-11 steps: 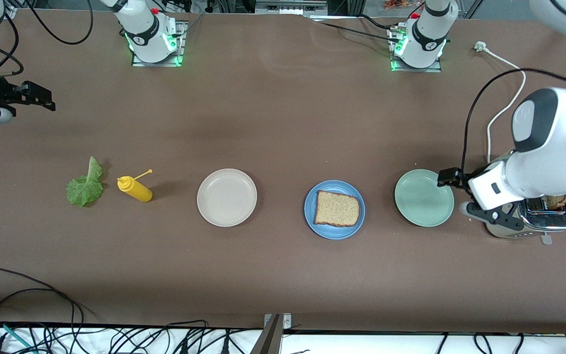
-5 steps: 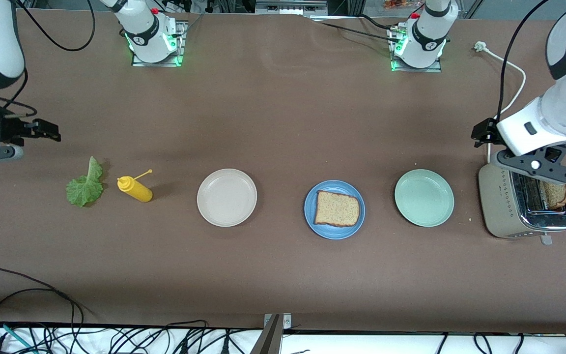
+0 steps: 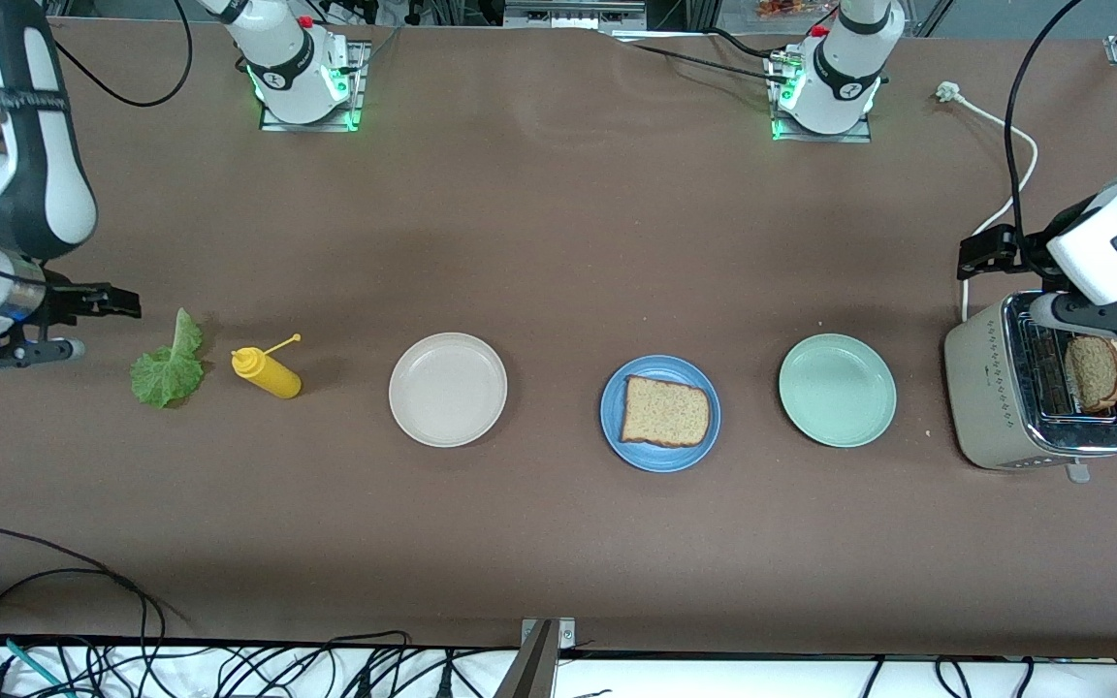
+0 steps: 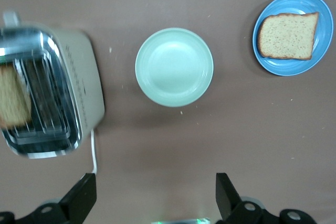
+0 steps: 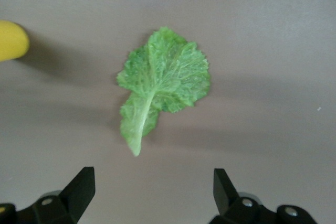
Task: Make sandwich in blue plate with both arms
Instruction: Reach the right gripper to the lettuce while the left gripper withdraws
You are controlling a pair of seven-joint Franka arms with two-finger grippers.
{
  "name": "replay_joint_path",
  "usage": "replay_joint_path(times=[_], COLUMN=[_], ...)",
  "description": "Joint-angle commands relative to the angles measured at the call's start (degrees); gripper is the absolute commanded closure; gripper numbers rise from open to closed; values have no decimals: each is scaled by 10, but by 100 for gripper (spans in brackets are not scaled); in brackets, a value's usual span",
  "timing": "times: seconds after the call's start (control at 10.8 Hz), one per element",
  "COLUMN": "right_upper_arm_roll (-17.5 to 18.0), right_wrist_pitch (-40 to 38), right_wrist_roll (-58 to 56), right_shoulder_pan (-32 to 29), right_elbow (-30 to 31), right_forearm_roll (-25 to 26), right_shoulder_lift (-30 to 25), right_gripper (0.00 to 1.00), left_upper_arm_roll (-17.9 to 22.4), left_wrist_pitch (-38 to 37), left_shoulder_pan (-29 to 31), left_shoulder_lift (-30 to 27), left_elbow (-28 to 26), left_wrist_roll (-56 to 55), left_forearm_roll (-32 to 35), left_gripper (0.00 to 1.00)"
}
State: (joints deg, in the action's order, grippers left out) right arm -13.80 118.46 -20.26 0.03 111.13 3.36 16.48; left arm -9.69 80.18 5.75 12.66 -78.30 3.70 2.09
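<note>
The blue plate [image 3: 660, 462] lies mid-table and carries one brown bread slice [image 3: 665, 412]; the left wrist view shows this plate [image 4: 294, 71] and slice [image 4: 287, 36] too. A second bread slice [image 3: 1092, 373] stands in the toaster [image 3: 990, 388] at the left arm's end. My left gripper [image 3: 1106, 325] hangs open and empty over the toaster's edge toward the robots' bases, its jaws [image 4: 155, 190] wide apart. The green lettuce leaf [image 3: 169, 364] lies flat at the right arm's end. My right gripper [image 3: 25, 354] hovers open beside the leaf [image 5: 163, 80], jaws [image 5: 152, 184] empty.
A yellow squeeze bottle [image 3: 268, 373] lies beside the lettuce. A cream-white plate [image 3: 448, 390] and a pale mint-green plate [image 3: 838, 390] flank the blue one. The toaster's white cord [image 3: 1000, 208] runs toward the left arm's base. Cables hang along the table's front edge.
The left gripper rose from beside the toaster and mint plate toward the bases, uncovering the slice in the toaster. The right gripper came down toward the lettuce leaf.
</note>
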Motion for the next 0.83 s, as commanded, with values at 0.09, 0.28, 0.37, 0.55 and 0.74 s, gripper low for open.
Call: replay_joint_path(times=[0.09,0.28,0.37,0.55,0.74], right_upper_arm_roll=[-3,-3,-2,0,2], right_wrist_pitch=[65,79,83,96,104], right_wrist_roll=[-15,-17,-16,-17,-15], right_shoulder_pan=[-11,-16,-16,-15,-15], right_elbow=[-3,-3,-3,-4,-5], right_forearm_roll=[2,0,-3,-5,-6], right_shoulder_lift=[71,104,115,126,137], right_gripper=[0,0,0,0,0], left_upper_arm_roll=[-14,-14,-15,-14,-11], left_wrist_pitch=[8,109,111,111,111], left_shoulder_pan=[3,7,7,7,7], left_shoulder_lift=[-73,-149,-145,-142,-127], left_elbow=[-83,-215,-209,-198,-175], left_wrist_roll=[-81,-81,-78,-77,-77], left_forearm_roll=[-2,-2,-2,-2,5], left_gripper=[0,0,0,0,0])
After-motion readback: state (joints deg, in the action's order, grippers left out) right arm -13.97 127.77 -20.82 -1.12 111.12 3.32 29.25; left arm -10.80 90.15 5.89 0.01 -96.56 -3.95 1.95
